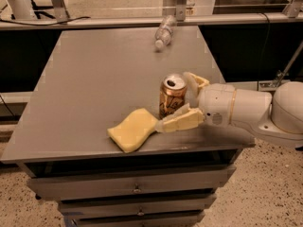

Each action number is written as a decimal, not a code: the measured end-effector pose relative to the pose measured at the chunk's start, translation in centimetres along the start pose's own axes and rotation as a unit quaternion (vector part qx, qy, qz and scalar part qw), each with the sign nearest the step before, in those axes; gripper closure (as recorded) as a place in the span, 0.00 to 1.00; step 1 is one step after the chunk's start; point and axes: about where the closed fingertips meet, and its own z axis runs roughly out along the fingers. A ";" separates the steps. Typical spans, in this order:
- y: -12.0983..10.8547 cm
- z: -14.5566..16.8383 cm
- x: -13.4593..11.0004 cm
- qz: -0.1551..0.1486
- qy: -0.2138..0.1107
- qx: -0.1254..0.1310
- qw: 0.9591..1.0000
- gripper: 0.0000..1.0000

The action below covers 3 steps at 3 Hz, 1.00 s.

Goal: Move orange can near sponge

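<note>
The orange can [171,96] stands upright on the grey table [94,79], near its front right. The pale-yellow sponge [133,129] lies flat just left of and in front of the can, a small gap away. My gripper [174,103] reaches in from the right with its fingers spread around the can. The near finger [182,121] lies low in front of the can, clear of it, and its tip reaches the sponge's right corner. The far finger [193,83] is behind the can's right side. The can rests on the table.
A clear plastic bottle [164,32] lies on its side at the table's far edge. A metal rail and posts [180,13] run behind the table. Drawers [137,188] sit under the front edge. My white arm [251,110] overhangs the table's right edge.
</note>
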 end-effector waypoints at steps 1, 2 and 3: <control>0.4 -1.4 -0.3 -0.011 -0.003 -0.004 1.000 0.00; -0.4 -4.7 -1.0 -0.041 -0.009 0.000 0.999 0.00; -2.6 -8.8 -2.7 -0.082 -0.001 0.015 0.997 0.00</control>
